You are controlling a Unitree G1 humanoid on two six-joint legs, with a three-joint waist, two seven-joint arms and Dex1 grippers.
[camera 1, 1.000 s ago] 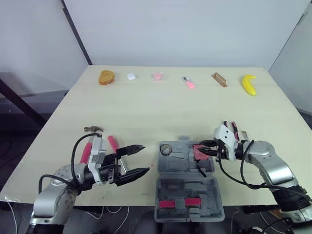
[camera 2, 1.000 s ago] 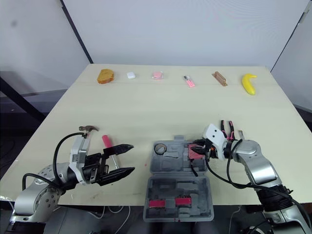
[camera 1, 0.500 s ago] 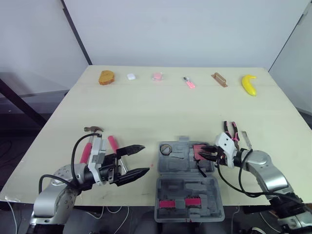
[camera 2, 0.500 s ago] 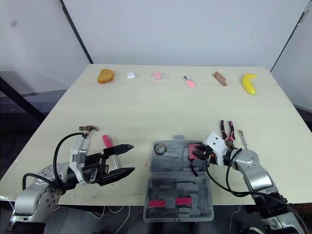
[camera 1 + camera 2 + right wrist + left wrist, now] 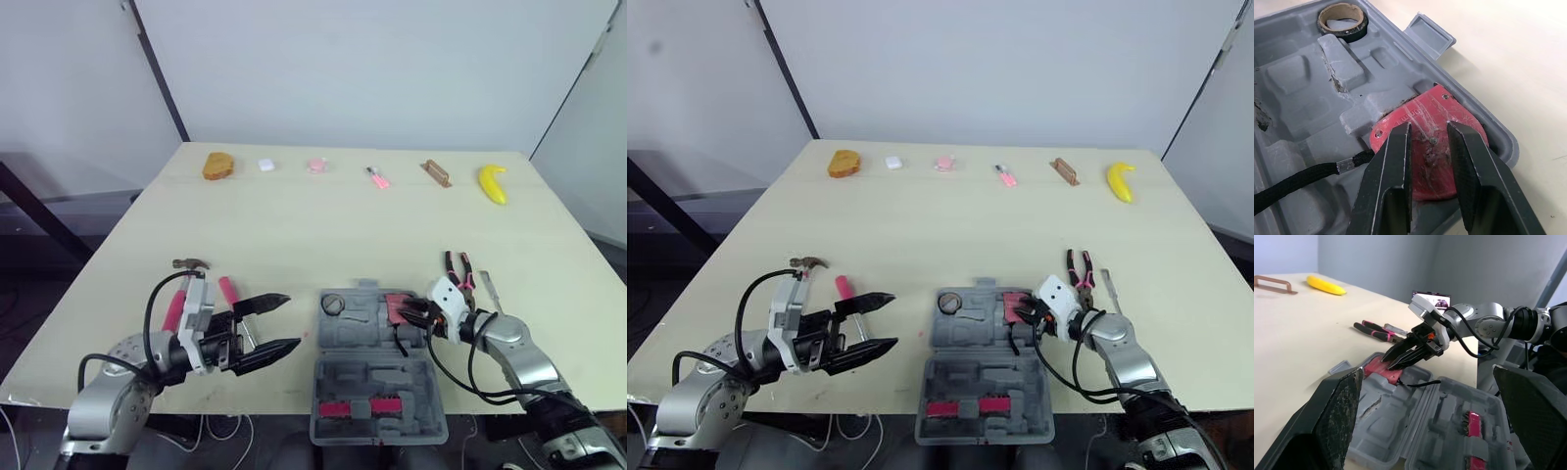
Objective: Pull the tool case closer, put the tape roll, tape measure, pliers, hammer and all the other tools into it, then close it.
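Note:
The grey tool case lies open near the table's front edge. A tape roll and a red tape measure sit in its far tray. My right gripper is down at the tape measure's right side, fingers slightly open. Pink-handled pliers and a slim metal tool lie just beyond that arm. My left gripper stands open left of the case. Behind it lie the hammer and another pink-handled tool.
Along the far edge sit a piece of bread, a small white item, two pink items, a wooden piece and a banana. Pink parts rest in the case's near half.
The camera has shifted. My right gripper has moved down a little at the tape measure, which stays in the case. The left arm has not moved.

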